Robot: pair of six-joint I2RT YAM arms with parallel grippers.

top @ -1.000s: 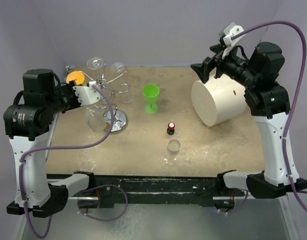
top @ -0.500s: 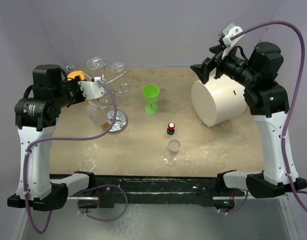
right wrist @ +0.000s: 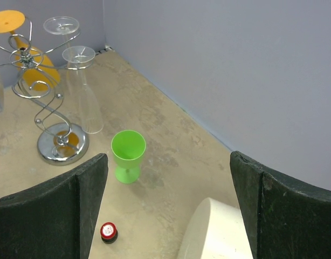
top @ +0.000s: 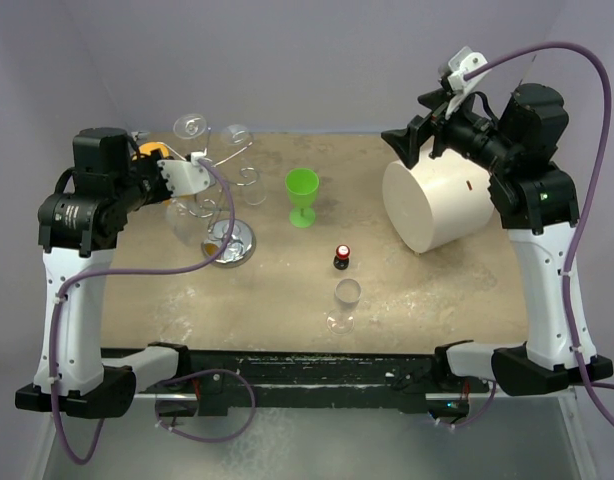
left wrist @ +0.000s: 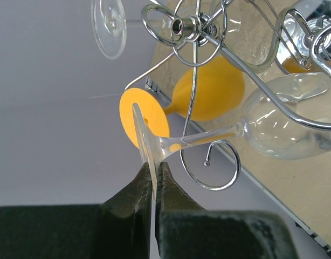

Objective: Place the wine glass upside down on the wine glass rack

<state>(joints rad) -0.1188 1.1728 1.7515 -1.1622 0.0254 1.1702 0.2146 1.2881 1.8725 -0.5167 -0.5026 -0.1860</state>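
Snugly, wine glass amid rack wires

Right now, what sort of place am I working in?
Probably a lab test cell, not a kitchen: plain lavender walls box in a worn beige tabletop, and the props look staged: a silver wire wine glass rack, a green plastic goblet, a big white cylinder.

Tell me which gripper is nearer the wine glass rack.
Left. The left gripper is at the wine glass rack, jaws shut on the foot of a clear wine glass among its wire arms. The right gripper hangs open across the table, above the white cylinder.
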